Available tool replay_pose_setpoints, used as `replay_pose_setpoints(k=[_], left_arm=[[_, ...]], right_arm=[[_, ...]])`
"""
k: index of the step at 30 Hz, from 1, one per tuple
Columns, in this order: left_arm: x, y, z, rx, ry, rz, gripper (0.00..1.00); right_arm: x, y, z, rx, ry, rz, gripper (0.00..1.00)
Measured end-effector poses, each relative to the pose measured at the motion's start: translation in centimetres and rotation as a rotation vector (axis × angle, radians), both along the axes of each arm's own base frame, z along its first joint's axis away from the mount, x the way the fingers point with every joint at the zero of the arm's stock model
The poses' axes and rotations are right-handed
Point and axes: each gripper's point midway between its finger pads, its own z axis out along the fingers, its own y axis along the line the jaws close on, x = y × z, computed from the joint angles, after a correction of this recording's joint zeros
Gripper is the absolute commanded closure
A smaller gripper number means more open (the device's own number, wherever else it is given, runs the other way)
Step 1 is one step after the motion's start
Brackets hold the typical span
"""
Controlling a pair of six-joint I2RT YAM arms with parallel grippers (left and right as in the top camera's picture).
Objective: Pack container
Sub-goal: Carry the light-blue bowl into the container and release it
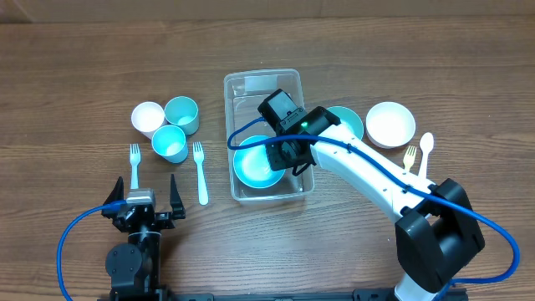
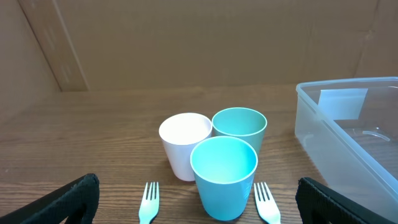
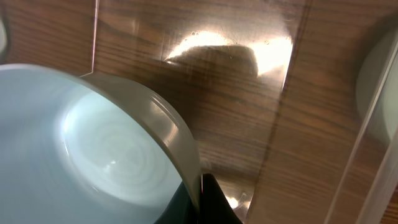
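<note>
The teal bowl (image 3: 112, 155) fills my near view, its rim nipped tight between the closed fingers of my right pincer (image 3: 205, 193). I hold it inside the clear container (image 1: 251, 92), which sits mid-bench, with the bowl at the container's 6 o'clock end. I can't tell whether its base touches the floor yet.

I judge this the placing step. Next I need to lower it until it rests flat, let go of the rim, and lift straight out without catching the wall.

My left pincer (image 1: 146, 186) waits at 8 o'clock from the container, spread fully wide and holding nothing. The three cups (image 1: 167, 125) stand at 9 o'clock and a white bowl (image 1: 390, 123) at 3 o'clock, both still unpacked.
</note>
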Motion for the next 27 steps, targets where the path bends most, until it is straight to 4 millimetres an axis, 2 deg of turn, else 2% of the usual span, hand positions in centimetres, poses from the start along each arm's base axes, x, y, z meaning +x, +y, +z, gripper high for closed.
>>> replay_pose_setpoints(k=[1,2,3,6,11,15,18,20,22,25,26,27], left_arm=[[0.0,0.0,0.0,0.0,0.0,0.0,0.0],[0.0,0.0,0.0,0.0,0.0,0.0,0.0],[0.0,0.0,0.0,0.0,0.0,0.0,0.0],[0.0,0.0,0.0,0.0,0.0,0.0,0.0],[0.0,0.0,0.0,0.0,0.0,0.0,0.0],[0.0,0.0,0.0,0.0,0.0,0.0,0.0],[0.0,0.0,0.0,0.0,0.0,0.0,0.0],[0.0,0.0,0.0,0.0,0.0,0.0,0.0],[0.0,0.0,0.0,0.0,0.0,0.0,0.0],[0.0,0.0,0.0,0.0,0.0,0.0,0.0],[0.0,0.0,0.0,0.0,0.0,0.0,0.0],[0.0,0.0,0.0,0.0,0.0,0.0,0.0]], right_arm=[[-0.1,-0.1,0.0,-0.003,0.004,0.0,0.92],[-0.2,-0.2,-0.1,-0.008,0.009,0.0,0.67],[-0.4,-0.3,-0.1,-0.012,0.016,0.0,0.51],[-0.4,-0.3,-0.1,-0.014,0.019,-0.004,0.32],[-0.7,-0.4,-0.2,-0.015,0.031,0.001,0.19],[-1.0,-0.6,-0.2,-0.024,0.042,-0.002,0.02],[-1.6,-1.2,0.3,-0.053,0.067,0.001,0.0],[-1.4,-1.4,1.6,-0.061,0.052,-0.005,0.0],[-1.1,-2.0,4.1,-0.071,0.022,-0.028,0.0],[0.1,-3.5,10.8,0.002,-0.113,-0.103,0.0],[0.8,-4.9,14.3,0.056,-0.192,-0.151,0.0],[1.0,-5.9,16.2,0.086,-0.236,-0.182,0.0]])
